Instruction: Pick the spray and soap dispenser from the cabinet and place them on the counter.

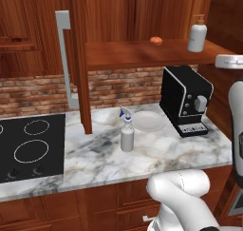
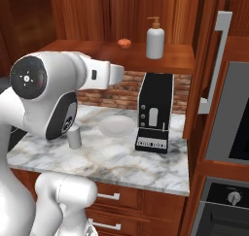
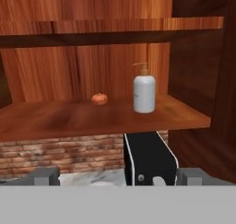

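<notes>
Showing no readable labels | spray [image 1: 126,132] | soap dispenser [image 3: 144,93]

counter [image 1: 166,151] with spray [image 1: 126,135], shelf [image 3: 92,114] with soap dispenser [image 3: 144,93]

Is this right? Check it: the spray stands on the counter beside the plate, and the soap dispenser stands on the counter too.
Not quite. The spray does stand on the counter beside the plate, but the soap dispenser is on the cabinet shelf, as the left base view shows.

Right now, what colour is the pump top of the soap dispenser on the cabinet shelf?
Orange-tan, above a grey-white soap dispenser body; clearest in the hand view.
</notes>
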You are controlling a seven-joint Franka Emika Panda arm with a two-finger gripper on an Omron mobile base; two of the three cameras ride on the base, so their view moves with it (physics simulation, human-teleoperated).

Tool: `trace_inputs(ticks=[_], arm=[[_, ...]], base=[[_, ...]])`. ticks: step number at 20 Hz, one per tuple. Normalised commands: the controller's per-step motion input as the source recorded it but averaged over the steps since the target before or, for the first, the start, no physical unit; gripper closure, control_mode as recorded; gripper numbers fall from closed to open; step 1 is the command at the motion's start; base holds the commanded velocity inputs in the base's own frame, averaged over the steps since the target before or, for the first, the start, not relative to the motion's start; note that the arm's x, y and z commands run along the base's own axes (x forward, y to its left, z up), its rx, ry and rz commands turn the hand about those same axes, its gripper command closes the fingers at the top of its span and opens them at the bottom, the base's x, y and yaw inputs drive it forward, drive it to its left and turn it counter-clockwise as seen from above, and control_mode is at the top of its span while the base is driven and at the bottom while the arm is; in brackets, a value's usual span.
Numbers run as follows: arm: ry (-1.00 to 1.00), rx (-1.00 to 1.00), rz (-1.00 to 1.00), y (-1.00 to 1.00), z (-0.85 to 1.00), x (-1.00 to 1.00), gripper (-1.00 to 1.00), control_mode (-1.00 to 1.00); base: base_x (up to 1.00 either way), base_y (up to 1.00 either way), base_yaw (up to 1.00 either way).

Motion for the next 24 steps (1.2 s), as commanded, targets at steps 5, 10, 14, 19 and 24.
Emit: trace_inputs(ticks=[5,10,14,19,24], arm=[[-0.12,-0.06,0.0,0.0,0.0,0.01,-1.0,-1.0],[-0.1,-0.01,0.0,0.0,0.0,0.08,-1.0,-1.0],[-0.11,0.0,0.0,-0.08,0.02,0.01,-1.0,-1.0],[-0.12,0.0,0.0,-0.16,0.09,0.0,-1.0,-1.0],[-0.06,0.0,0.0,-0.1,0.04,0.09,-1.0,-1.0]], base=[[0.0,0.0,0.0],[0.0,0.0,0.0],[0.0,0.0,0.0],[0.0,0.0,0.0],[0.0,0.0,0.0]])
